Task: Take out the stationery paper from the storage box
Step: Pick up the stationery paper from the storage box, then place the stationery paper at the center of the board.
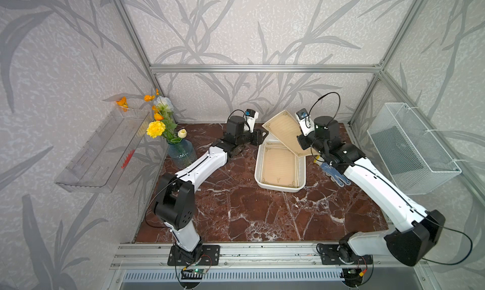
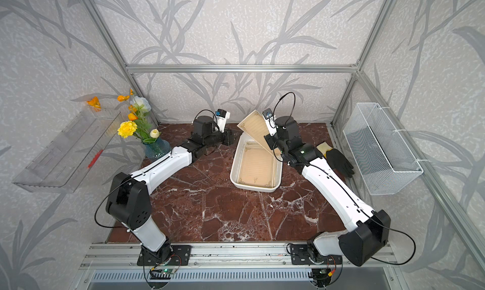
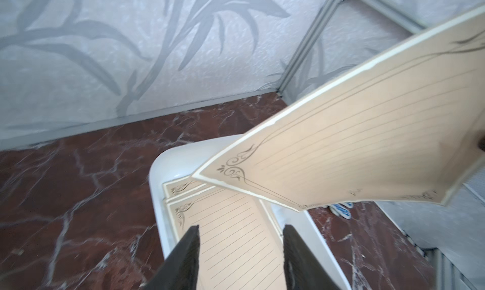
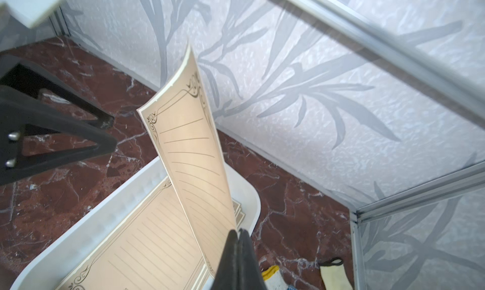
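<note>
Two robot arms reach over one red-brown marble table [image 1: 236,210]. One shallow white storage box [image 1: 258,170] sits on it, toward the back. One lifted sheet [image 1: 284,133] of tan ruled paper with dark ornate corners stands tilted above the box's far end. Its right edge is pinched in the right gripper [image 4: 238,233], whose jaws are pressed together on it. One stack of stationery paper [image 1: 279,167] lies flat inside the box. At least three staggered corners show, but the full count cannot be told. The left gripper [image 3: 241,228] hovers at the box's far left corner, jaws apart, holding nothing.

Around the table are one blue glass vase [image 1: 182,153] of flowers, one clear shelf [image 1: 99,154] and one white wire basket [image 1: 412,149]. One blue-dotted glove [image 1: 337,175] and one black glove [image 2: 339,162] lie beside the right arm.
</note>
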